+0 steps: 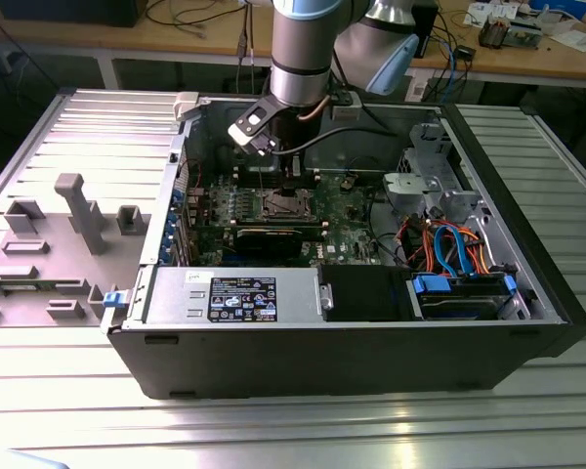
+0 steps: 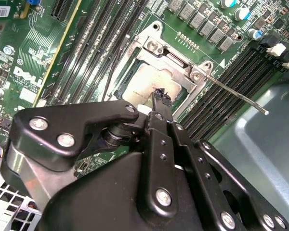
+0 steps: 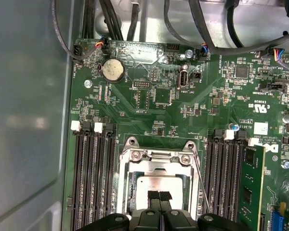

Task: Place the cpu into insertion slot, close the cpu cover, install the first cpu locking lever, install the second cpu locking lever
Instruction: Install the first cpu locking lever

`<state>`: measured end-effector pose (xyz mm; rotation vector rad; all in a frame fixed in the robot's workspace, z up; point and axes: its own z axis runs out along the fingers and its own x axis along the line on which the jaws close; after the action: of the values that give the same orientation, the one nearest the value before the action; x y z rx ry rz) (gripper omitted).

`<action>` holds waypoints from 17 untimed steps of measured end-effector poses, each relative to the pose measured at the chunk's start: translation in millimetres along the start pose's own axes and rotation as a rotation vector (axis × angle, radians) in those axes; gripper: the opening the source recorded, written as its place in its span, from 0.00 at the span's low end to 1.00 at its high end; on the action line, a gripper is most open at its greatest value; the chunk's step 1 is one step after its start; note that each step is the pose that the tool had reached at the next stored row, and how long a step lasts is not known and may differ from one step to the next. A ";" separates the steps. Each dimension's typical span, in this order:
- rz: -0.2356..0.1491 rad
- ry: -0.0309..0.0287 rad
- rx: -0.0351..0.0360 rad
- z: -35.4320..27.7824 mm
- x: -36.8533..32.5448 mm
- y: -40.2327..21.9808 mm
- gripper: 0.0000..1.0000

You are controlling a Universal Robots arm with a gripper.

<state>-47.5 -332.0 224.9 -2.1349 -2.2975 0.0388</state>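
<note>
gripper (image 3: 159,196) fingers together, gripping nothing | tips directly above cpu (image 3: 156,183) in insertion slot (image 3: 133,188) | cpu cover (image 3: 159,164) flat around it | locking lever (image 2: 236,95) looks unlatched

Arm (image 1: 298,44): silver-grey cylindrical tube with a pale blue ring at its top edge, upper centre of the exterior view.
Joint cap (image 1: 389,59): pale blue shell on a grey housing, just beside the tube towards the exterior view's right.
Wrist block (image 1: 254,127): small white-and-black box mounted under the tube.
Cable (image 1: 347,137): black, curving off the wrist.
Gripper (image 2: 160,96): matte black linkage of rounded plates and flat bars, in both wrist views.
Screws (image 2: 39,124): silver, round-headed, at the pivots.
Fingers (image 3: 153,197): two narrow black tips with square ends.
</note>
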 end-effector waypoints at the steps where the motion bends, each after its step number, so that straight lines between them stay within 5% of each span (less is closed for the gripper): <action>1: 0.000 0.0001 0.0000 -2.0 0.0 0.0 0.11; 8: 0.000 0.0001 -0.0001 -10.6 -0.1 -0.2 0.11; 17: 0.000 0.0001 0.0000 -12.7 -0.1 -0.2 0.11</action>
<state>-47.5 -332.0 237.6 -2.1349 -2.2975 0.0388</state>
